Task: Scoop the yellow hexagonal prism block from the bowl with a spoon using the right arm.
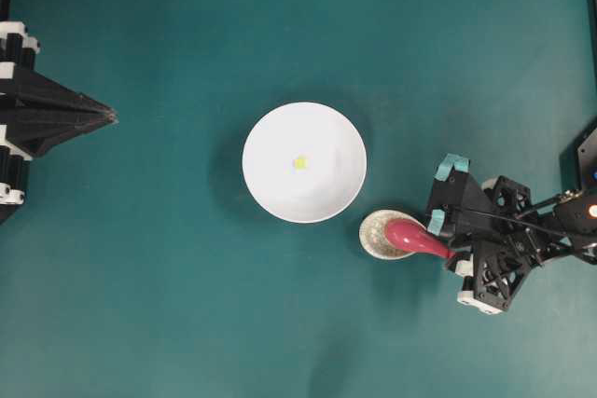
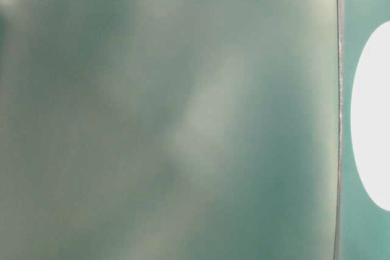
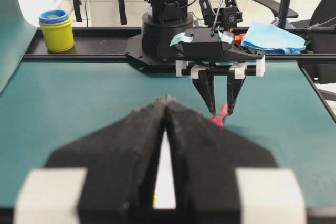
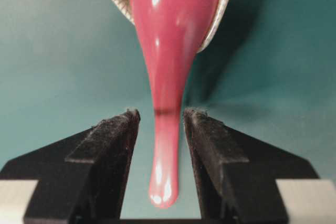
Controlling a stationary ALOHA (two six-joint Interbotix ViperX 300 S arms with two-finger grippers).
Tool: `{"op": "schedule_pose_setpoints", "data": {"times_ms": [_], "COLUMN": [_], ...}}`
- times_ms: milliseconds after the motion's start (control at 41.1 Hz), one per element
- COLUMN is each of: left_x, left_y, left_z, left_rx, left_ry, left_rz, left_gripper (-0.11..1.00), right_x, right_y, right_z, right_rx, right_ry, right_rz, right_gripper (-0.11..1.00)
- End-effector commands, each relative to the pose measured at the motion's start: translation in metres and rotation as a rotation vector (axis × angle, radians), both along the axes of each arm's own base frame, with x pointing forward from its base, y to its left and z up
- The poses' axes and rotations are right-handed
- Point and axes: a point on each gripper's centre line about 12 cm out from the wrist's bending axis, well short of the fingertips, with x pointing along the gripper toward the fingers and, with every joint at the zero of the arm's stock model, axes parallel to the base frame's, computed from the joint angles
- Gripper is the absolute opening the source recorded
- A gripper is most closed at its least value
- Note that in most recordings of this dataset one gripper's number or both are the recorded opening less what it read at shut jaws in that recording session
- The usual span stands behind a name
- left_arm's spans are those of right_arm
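**A:** Glossy pinkish-red spoon (image 4: 169, 77) is sitting with its scoop on the little speckled spoon rest (image 1: 375, 236), just beside the white bowl (image 1: 304, 162) on the teal table (image 1: 168, 305); handle points straight back into the right pincer (image 4: 161, 116), so its long axis runs in line with the pincer's reach.

**B:** Is it gripped yet?

**A:** Doesn't look like it; the two pads stand apart with the handle between them, a sliver of gap on each side; I'd say it only needs to squeeze shut.

**B:** And the block?

**A:** Tiny yellow hexagonal prism block (image 1: 299, 162) is in the middle of the bowl, off to the left of the spoon in the overhead view; right arm's much nearer; left pincer (image 1: 110, 116) is parked well apart at the table's far edge, pads pressed together.
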Motion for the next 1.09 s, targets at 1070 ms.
{"op": "schedule_pose_setpoints", "data": {"times_ms": [1070], "left_x": [0.003], "left_y": [0.0], "left_z": [0.011], "left_rx": [0.003], "left_ry": [-0.031], "left_rz": [-0.001], "left_gripper": [0.06], "right_x": [0.013], "right_y": [0.001], "right_z": [0.009], "right_rx": [-0.022], "right_ry": [-0.01], "right_rz": [0.012], "right_gripper": [0.25]}}
